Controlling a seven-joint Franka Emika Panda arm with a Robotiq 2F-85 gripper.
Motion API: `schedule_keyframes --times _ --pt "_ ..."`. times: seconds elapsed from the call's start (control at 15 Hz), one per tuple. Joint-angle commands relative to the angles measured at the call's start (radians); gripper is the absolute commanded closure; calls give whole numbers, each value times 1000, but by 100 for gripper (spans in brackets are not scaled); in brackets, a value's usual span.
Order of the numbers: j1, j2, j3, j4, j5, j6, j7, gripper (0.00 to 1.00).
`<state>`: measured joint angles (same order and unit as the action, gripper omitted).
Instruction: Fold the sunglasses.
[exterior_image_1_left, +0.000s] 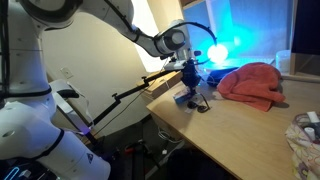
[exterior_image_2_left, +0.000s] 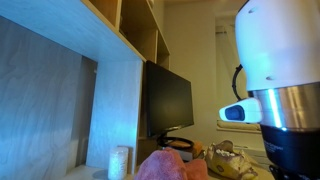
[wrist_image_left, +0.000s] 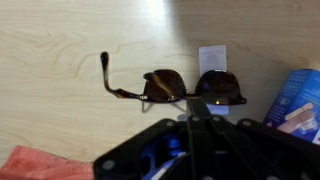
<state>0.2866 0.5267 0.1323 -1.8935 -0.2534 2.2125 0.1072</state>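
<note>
Tool: the tool (wrist_image_left: 195, 113) has its jaws closed together with nothing visibly between them. In the wrist view its dark tips hang right at the top rim of the sunglasses (wrist_image_left: 186, 88), about where the two lenses meet. I cannot tell whether they touch the frame.
Wrist: in an exterior view the tool (exterior_image_1_left: 189, 86) points straight down at the bench (exterior_image_1_left: 235, 135), close above its surface and near its front edge.
Arm: the arm (exterior_image_1_left: 140, 35) runs from the white base at the left, up and across the top of the picture. It then bends at a grey joint and drops to the wrist. In an exterior view only the big white and metal body of the arm (exterior_image_2_left: 275, 70) shows, very close.
Sunglasses: they lie on the light wood bench (wrist_image_left: 60, 100), both dark lenses side by side. One thin arm is swung out to the left, ending in a curled tip. The other arm is folded across the left lens.
Card: a small white card (wrist_image_left: 214, 58) sits just behind the right lens, touching or under it.
Packet: a blue-and-white packet (wrist_image_left: 298, 100) lies near the sunglasses at the right edge.
Cloth: a red cloth (exterior_image_1_left: 252, 85) is bunched on the bench, apart from the tool. A corner shows low in the wrist view (wrist_image_left: 40, 165).
Background: a dark monitor (exterior_image_2_left: 168, 100) stands beside wooden shelves (exterior_image_2_left: 120, 40).
</note>
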Motion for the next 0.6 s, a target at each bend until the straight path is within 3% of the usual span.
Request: schedule_keyframes --times 0.0,0.53 --pt "13 47 -13 56 -3 -34 4 100" --pt "10 124 -18 113 8 -50 -5 100"
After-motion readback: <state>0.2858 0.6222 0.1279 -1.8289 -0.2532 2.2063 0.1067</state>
